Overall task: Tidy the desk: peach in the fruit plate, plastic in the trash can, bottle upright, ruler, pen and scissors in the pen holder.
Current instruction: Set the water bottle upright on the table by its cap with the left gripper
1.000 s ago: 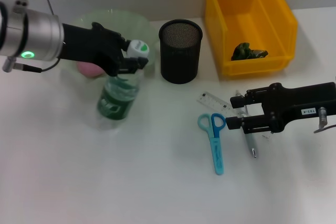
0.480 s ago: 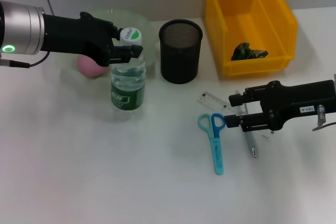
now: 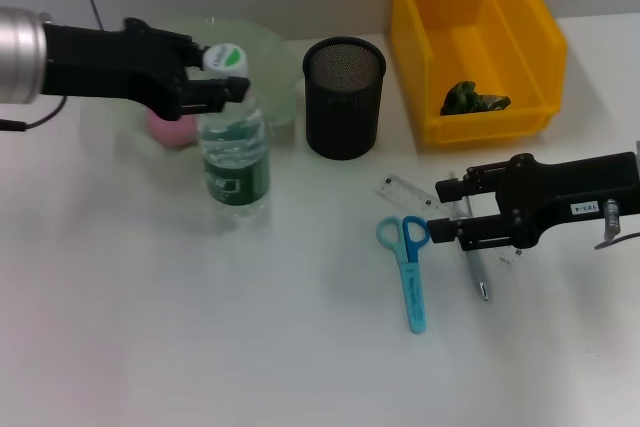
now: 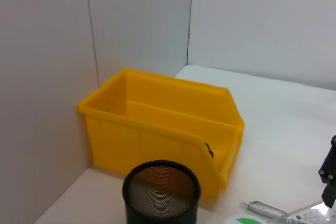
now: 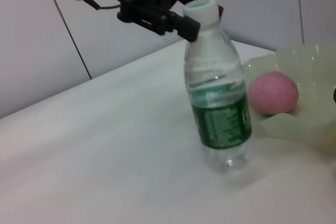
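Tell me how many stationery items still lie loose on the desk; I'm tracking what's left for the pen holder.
3, all near the right tool: the ruler beside the pen holder, the scissors in front of it, and the pen, partly hidden under that tool.

White desk point(image 3: 200, 327), grey wall panels point(image 4: 136, 19).

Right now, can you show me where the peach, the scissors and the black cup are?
peach point(image 5: 273, 93), right wrist view, middle of its pink skin.
scissors point(image 3: 404, 238), head view, handle loops.
black cup point(image 3: 343, 107), head view, mesh wall.
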Controlling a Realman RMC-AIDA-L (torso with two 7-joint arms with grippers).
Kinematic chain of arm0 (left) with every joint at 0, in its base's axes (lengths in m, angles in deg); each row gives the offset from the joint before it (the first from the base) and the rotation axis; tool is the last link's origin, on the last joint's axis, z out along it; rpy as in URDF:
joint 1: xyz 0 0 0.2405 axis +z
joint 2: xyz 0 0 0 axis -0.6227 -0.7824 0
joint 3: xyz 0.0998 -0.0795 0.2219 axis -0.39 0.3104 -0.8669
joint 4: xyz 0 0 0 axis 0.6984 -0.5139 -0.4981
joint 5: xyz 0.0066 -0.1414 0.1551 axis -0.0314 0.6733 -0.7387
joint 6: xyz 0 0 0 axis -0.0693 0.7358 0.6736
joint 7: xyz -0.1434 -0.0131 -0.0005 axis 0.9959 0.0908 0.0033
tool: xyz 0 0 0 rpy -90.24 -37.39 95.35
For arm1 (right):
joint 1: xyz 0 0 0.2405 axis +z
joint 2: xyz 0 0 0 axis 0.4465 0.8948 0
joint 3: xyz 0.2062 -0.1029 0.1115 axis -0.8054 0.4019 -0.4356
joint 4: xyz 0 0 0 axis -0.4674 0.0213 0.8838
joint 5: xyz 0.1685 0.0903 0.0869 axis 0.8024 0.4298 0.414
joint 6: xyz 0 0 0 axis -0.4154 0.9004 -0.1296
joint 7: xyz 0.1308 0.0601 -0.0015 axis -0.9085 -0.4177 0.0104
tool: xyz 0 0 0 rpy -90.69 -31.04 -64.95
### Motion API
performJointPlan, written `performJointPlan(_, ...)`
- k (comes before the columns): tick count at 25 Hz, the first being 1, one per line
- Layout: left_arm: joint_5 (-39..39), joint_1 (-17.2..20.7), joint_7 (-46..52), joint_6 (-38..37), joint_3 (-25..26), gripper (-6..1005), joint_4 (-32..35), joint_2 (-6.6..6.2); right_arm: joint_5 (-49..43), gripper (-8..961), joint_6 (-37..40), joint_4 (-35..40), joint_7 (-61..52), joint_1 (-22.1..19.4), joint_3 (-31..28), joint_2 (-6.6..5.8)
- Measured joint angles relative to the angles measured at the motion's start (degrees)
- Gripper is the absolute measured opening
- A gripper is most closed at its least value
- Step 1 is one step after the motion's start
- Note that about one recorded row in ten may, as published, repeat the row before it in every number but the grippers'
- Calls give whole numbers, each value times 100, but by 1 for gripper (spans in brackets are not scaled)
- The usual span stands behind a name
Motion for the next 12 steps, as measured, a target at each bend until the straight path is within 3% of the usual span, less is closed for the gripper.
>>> performJointPlan(1, 1, 31, -41, -175, 289, 435, -5, -30, 0, 630, 0, 0, -1, 0, 0, 0)
performJointPlan(5, 6, 117, -41, -357, 606, 435, -8, -124, 0, 630, 0, 0, -1, 0, 0, 0)
performJointPlan(12, 7, 280, 17, -441, 669, 434, -23, -321, -2, 630, -2, 0, -2, -9, 0, -5)
